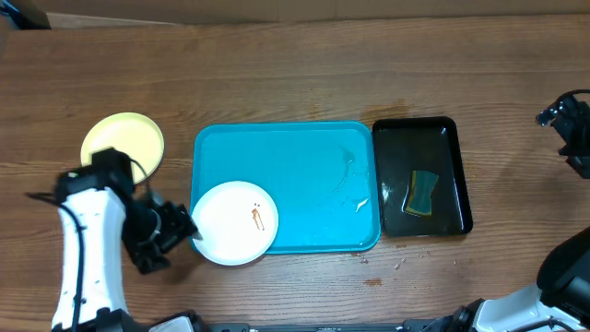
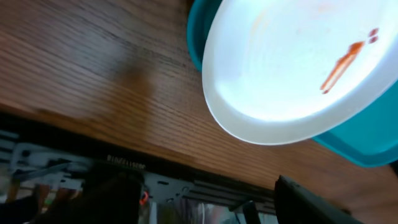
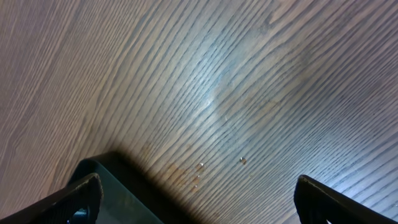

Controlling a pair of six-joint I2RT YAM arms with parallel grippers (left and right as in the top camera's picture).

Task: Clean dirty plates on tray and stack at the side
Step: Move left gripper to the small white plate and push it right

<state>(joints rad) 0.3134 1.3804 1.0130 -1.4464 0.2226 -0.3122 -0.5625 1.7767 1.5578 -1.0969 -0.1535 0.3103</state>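
A white plate (image 1: 232,222) with an orange smear lies on the front left corner of the cyan tray (image 1: 304,166) and overhangs its rim. In the left wrist view the white plate (image 2: 292,68) juts over the tray (image 2: 367,140). A pale yellow-green plate (image 1: 123,141) lies on the table left of the tray. A second white plate is not in view. My left gripper (image 1: 180,231) (image 2: 202,190) is open and empty, just left of the white plate's edge. My right gripper (image 1: 564,118) (image 3: 196,193) is open and empty at the far right.
A black tray (image 1: 422,175) holding a yellow-and-green sponge (image 1: 423,192) stands against the cyan tray's right side; its corner shows in the right wrist view (image 3: 118,186). Water drops lie on the cyan tray and on the wooden table (image 1: 295,74).
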